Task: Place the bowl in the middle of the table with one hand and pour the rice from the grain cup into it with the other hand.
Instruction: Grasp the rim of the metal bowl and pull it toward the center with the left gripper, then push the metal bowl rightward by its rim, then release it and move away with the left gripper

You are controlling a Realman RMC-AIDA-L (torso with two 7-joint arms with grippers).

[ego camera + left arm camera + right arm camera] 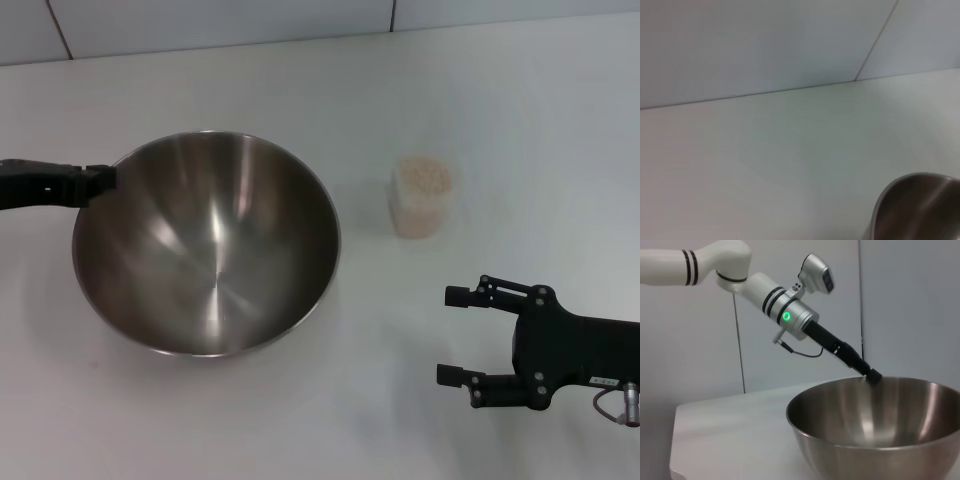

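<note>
Fingers on your right gripper (458, 335) stand spread wide with nothing between them, hovering low at about five o'clock on the plain white smooth desk (520, 110), well apart from everything. Your left gripper (98, 180) sits at nine o'clock, pinched shut on the thin rim of the large round shiny stainless-steel mixing bowl (210, 250); the right wrist view shows its dark tip (873, 375) clamped over the far edge of the bowl (875, 420). That bowl rests on the desk slightly toward nine o'clock of centre, and it holds nothing, so you may judge the placing step nearly finished, with only the release and perhaps a small nudge left. At about two o'clock from the bowl, clear of its rim, stands the small clear tapered plastic grain cup (422, 215), upright and filled to the top with pale beige rice (424, 177). None has been poured; the grasp, lift and tip are all yet to do.
</note>
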